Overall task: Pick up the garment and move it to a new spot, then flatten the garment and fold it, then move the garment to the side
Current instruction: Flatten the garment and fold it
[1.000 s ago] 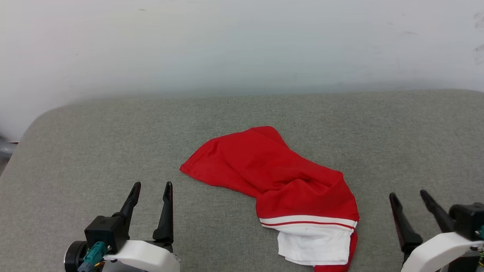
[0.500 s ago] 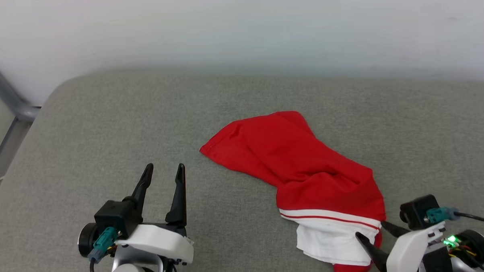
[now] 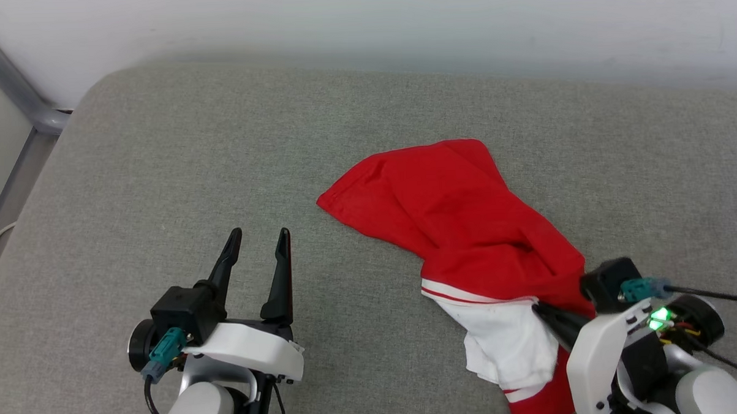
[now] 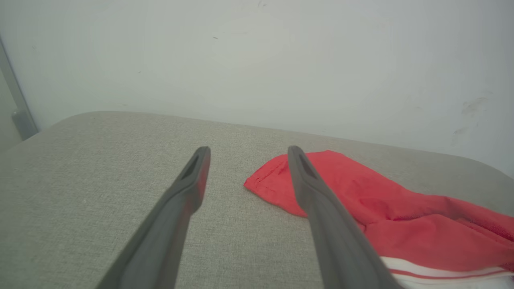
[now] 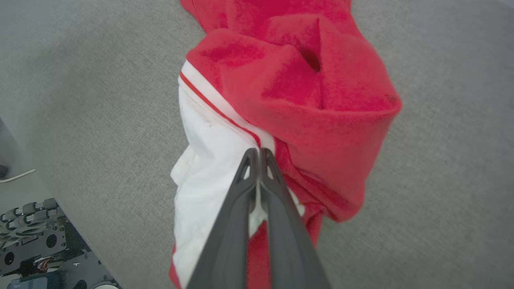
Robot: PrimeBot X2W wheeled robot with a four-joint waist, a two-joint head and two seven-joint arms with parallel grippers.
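Right gripper (image 3: 539, 309): fingers pressed together and clamped on the garment (image 3: 461, 216). In the right wrist view the tips (image 5: 259, 151) pinch cloth right where the white panel (image 5: 204, 160) meets the red, and a sliver of white shows between the fingers lower down.
Left gripper (image 3: 260, 232): fingers spread apart with nothing between them, over bare grey cloth and well apart from the garment on its right. It doesn't touch the surface.
Left wrist view: both fingers of the left gripper (image 4: 247, 149) frame the far red corner of the garment (image 4: 361, 192).
Garment position: a crumpled heap on the padded surface (image 3: 158, 147), right of centre. The red body runs off toward the wall (image 3: 399, 22); the white panel (image 3: 508, 343) and striped trim (image 3: 463, 292) are at the near end, by the right gripper.
Garment shape: bunched, with deep folds in the red part (image 5: 305, 80). No lettering is visible.
Striped trim (image 5: 217, 106): white-red-white band along the edge of the white panel.
Right wrist: green light (image 3: 657, 315) is lit.
Far left: grey metal bar (image 3: 28, 108) beside the surface.
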